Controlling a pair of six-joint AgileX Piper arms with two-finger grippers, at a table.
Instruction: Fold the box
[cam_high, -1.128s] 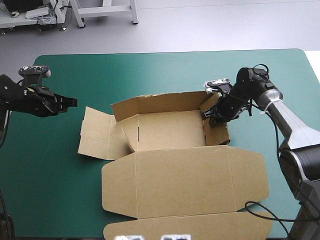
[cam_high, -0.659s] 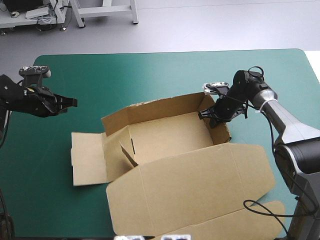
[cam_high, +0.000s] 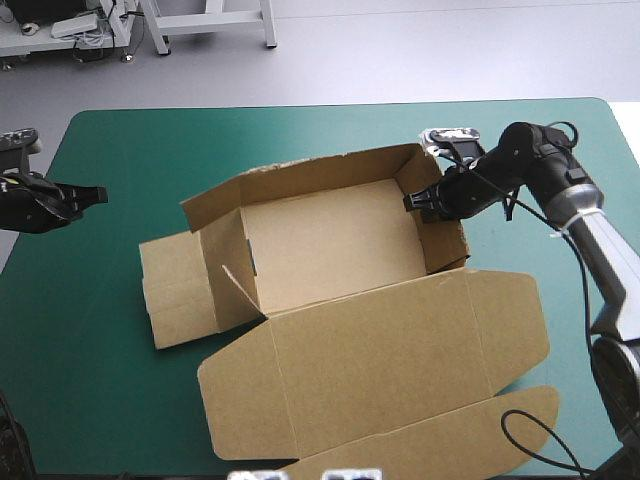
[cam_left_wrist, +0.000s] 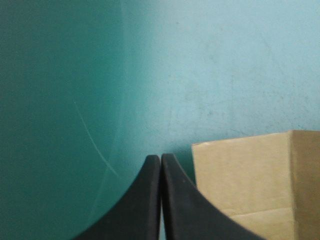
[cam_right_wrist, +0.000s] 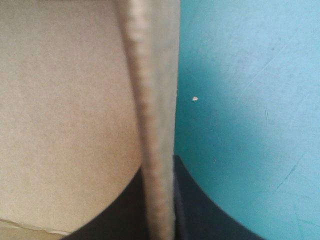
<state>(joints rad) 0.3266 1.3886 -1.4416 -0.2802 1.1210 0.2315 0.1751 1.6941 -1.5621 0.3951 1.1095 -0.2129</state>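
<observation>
The brown box (cam_high: 330, 255) lies mid-table as an open tray with its back and right walls raised. Its big lid panel (cam_high: 380, 350) lies flat toward the near edge, and a side flap (cam_high: 175, 290) lies flat to the left. My right gripper (cam_high: 422, 203) is shut on the box's right wall near the far corner. In the right wrist view the wall edge (cam_right_wrist: 150, 125) runs between the fingers of the right gripper (cam_right_wrist: 160, 200). My left gripper (cam_high: 95, 194) hovers shut near the table's left edge, well apart from the box. The left gripper (cam_left_wrist: 160, 162) shows in the left wrist view with a box flap (cam_left_wrist: 250, 185) just ahead.
Bare teal-green cover (cam_high: 200, 140) stretches behind the box and along the left side. The lid's tuck flap (cam_high: 450, 440) reaches the near edge of the table.
The right gripper has lifted the box's right wall higher. The left gripper has pulled away toward the table's left edge.
</observation>
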